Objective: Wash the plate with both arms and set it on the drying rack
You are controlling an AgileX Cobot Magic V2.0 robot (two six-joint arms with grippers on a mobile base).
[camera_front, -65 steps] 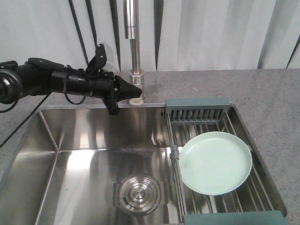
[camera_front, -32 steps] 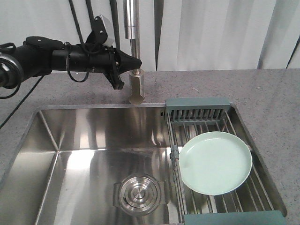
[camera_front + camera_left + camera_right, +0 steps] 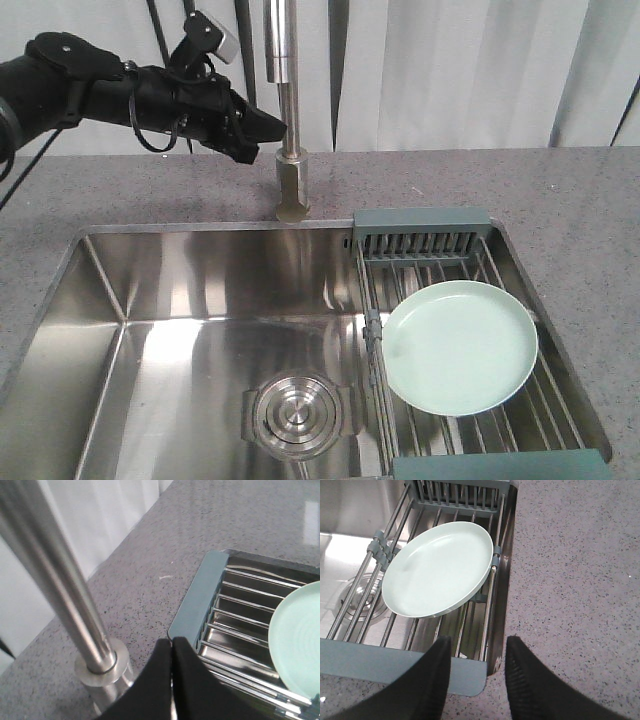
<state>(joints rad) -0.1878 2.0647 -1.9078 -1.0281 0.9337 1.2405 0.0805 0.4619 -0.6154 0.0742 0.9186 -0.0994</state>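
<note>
Nearest in the scene, we see the right end effector hanging above the near end of the drying rack, its two black ribbed fingers spread apart with nothing between them; we judge it is poised there to take the plate's near edge. The rack is a row of parallel metal wires bridged across the right part of the sink, capped near and far by dull grey-green plastic pieces, so that drips fall into the basin.

The plate lies flat on those wires, face up, near the rack's middle. It is round, pale mint-green, smooth and unpatterned, with a low raised rim. Neither end effector touches it, and we cannot tell from these views whether it has been washed.

To its left, the basin is brushed stainless steel, its ringed circular drain sitting toward the near side.

Beyond the basin, the table is speckled grey stone, matte in finish. On its far side rises the faucet, a polished cylindrical steel column on a wider collar.

Farthest, the left end effector is held level in the air just left of that column, its tapered black fingers pressed together on nothing, a placement that we judge suits working the faucet.
</note>
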